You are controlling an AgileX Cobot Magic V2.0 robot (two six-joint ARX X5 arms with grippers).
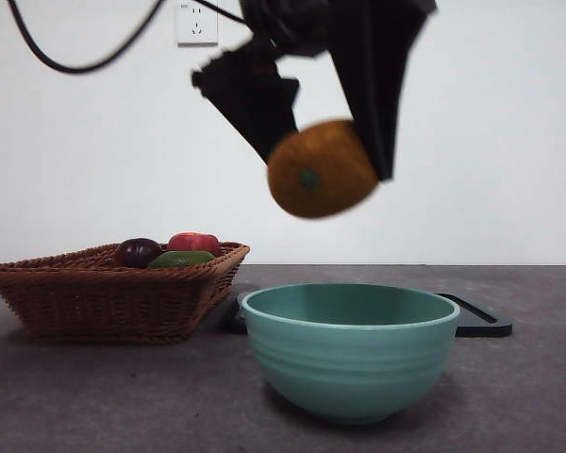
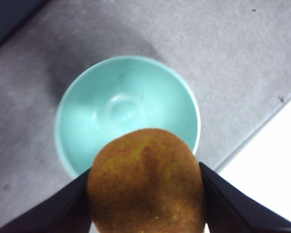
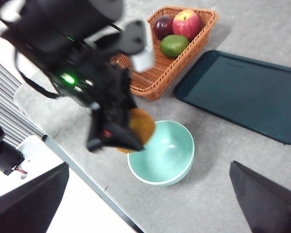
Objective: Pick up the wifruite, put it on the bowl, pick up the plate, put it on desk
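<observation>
My left gripper (image 1: 326, 165) is shut on the wifruite (image 1: 321, 170), a dull yellow-orange fruit, and holds it in the air. The mint-teal bowl (image 1: 351, 363) stands empty on the desk (image 1: 75, 396), straight below the fruit with a clear gap between them. In the left wrist view the wifruite (image 2: 145, 187) sits between the two jaws, over the near rim of the bowl (image 2: 87, 126). The right wrist view shows the left gripper (image 3: 119, 138) with the wifruite (image 3: 141, 125) at the bowl's (image 3: 177, 167) edge. My right gripper (image 3: 149, 166) hangs high above, open and empty. The plate shows behind the bowl.
A brown wicker basket (image 1: 94, 302) holding a red apple (image 1: 194, 243), a green fruit (image 1: 181, 258) and a dark fruit (image 1: 137, 252) stands left of the bowl. The plate, a flat black tray (image 3: 242, 94), lies behind the bowl. The desk's edge (image 3: 82, 177) runs close to the bowl.
</observation>
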